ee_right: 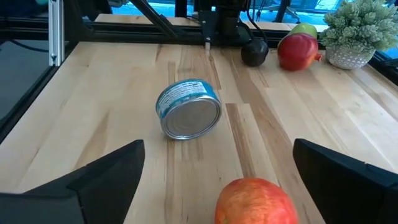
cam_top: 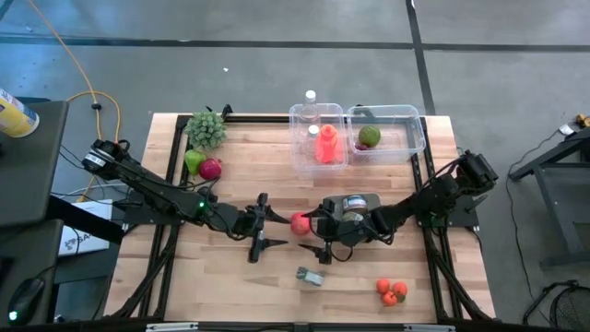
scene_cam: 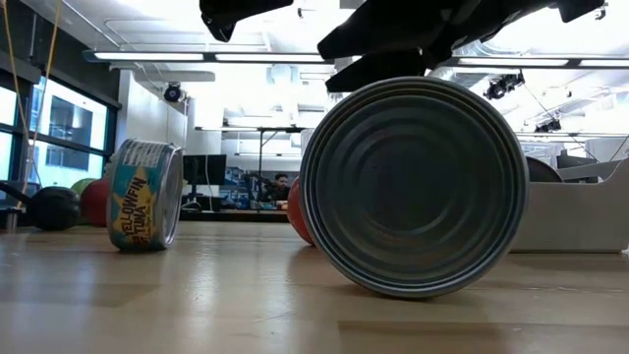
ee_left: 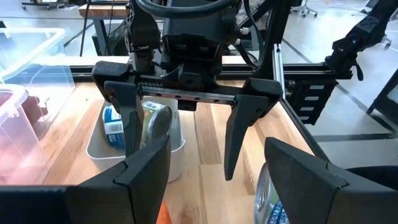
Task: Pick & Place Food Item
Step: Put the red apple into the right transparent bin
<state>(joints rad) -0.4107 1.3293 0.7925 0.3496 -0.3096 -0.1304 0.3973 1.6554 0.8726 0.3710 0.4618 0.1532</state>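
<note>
A red apple (cam_top: 300, 222) sits on the wooden table (cam_top: 230, 286) at mid-table, between your two claws and touching neither. Your right claw (cam_top: 316, 232) hangs just beside it with its fingers (ee_right: 93, 180) spread wide and nothing between them; in its wrist view the apple (ee_right: 256, 200) shows low between the finger tips. Your left claw (cam_top: 259, 230) faces it from the other side, its fingers (ee_left: 140, 171) apart and holding nothing.

A tuna can (cam_top: 310, 276) lies on its side on the table near the apple, to the apple's left, beneath your left claw; the right wrist view shows its blue label and silver end (ee_right: 188, 109). Small orange fruits (cam_top: 392, 291) cluster at the right near corner.

At the far edge stand two clear bins (cam_top: 358, 136): one holds an orange bottle (cam_top: 325, 145), the other a green fruit (cam_top: 369, 137). A clear bottle (cam_top: 311, 101) stands in the left bin. At the far left, a green potted plant (cam_top: 206, 129) stands beside a green pear (cam_top: 193, 160) and a dark red fruit (cam_top: 211, 169).

In the low view, a second can (scene_cam: 413, 187) fills the foreground, its ribbed end facing you.
</note>
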